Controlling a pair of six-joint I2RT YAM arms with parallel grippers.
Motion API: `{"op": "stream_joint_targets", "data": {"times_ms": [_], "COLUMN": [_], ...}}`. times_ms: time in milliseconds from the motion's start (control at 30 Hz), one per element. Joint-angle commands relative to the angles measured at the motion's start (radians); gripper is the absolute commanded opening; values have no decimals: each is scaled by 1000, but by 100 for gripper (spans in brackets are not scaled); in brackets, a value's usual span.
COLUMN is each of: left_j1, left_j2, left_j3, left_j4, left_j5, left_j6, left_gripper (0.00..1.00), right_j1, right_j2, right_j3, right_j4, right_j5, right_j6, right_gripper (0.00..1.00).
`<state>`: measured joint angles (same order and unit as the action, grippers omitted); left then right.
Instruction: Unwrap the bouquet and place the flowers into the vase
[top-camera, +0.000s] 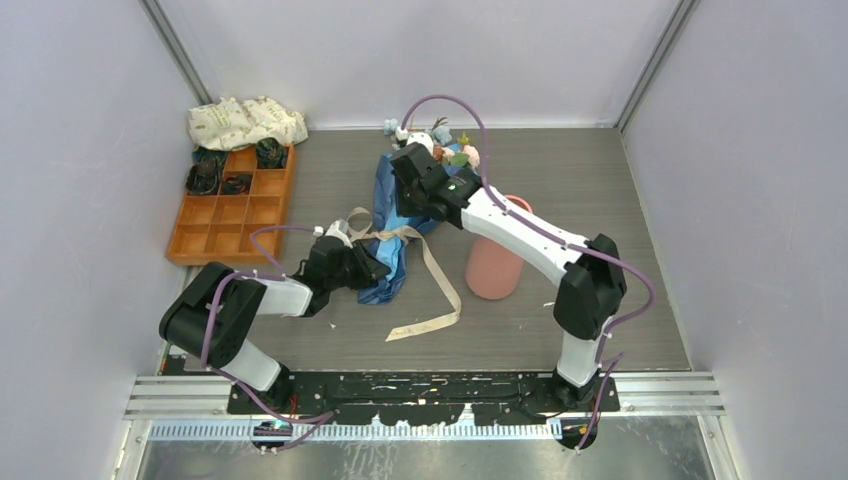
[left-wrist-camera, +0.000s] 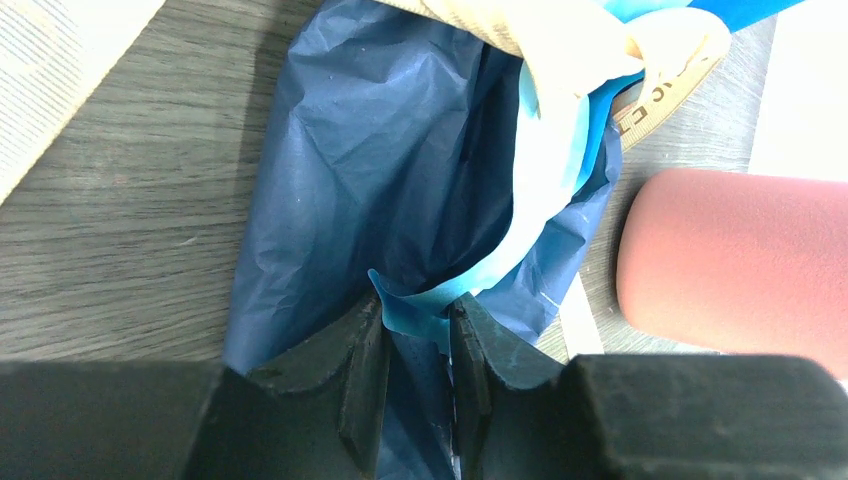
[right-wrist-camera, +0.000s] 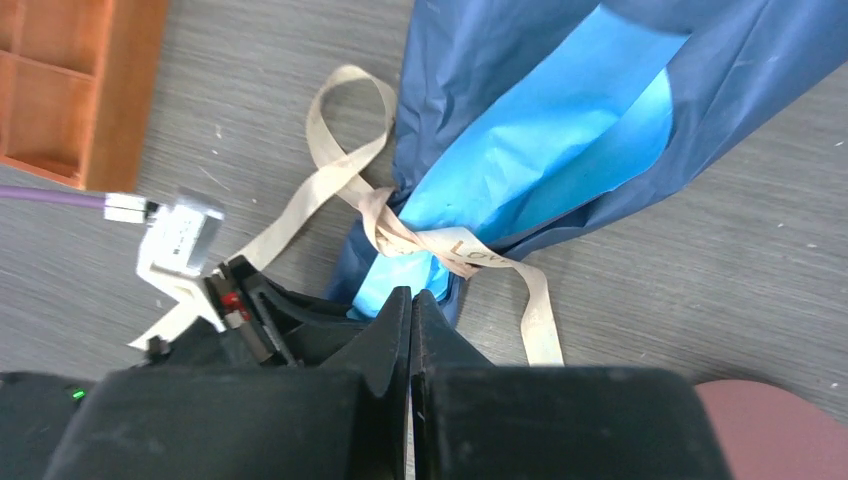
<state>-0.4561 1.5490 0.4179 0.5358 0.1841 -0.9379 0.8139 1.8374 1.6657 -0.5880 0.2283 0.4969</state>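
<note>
As the bouquet (top-camera: 388, 205) lay on the table (top-camera: 600, 200), its long axis ran from the flowers (top-camera: 445, 150) at 12 o'clock to the tip at 6 o'clock, where the left gripper (left-wrist-camera: 418, 320) pinched the blue paper (left-wrist-camera: 350, 180). The right gripper (right-wrist-camera: 411, 300), jaws pressed together on nothing, hovered over the middle; the vase (top-camera: 494, 262) stood near at 4 o'clock.

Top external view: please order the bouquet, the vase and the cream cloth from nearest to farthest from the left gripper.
1. bouquet: centre of the table, its blue paper pinched in the left gripper.
2. vase: to the right of that gripper.
3. cream cloth: far back-left corner.
</note>
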Motion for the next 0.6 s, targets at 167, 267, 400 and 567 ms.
{"op": "stream_joint_targets", "data": {"times_ms": [167,267,400,567], "left_j1": [5,5,5,5], "left_j2": [31,30,23,22], "left_j3": [-52,-51,-50,-50], "left_j4": [-183,-183,-188,-190], "left_j5": [-59,-56,-57,-56], "left_j6": [51,51,52,53], "left_gripper": [31,31,31,31], "right_j1": [9,29,46,47], "right_j2": [-38,0,65,142], "right_j3": [72,43,-10,-12], "right_j4": [-76,-65,-28,-3], "right_j5": [14,-1,-34,-40], "right_j6": [-62,-48,-18,-3], "right_gripper": [14,20,25,29]}}
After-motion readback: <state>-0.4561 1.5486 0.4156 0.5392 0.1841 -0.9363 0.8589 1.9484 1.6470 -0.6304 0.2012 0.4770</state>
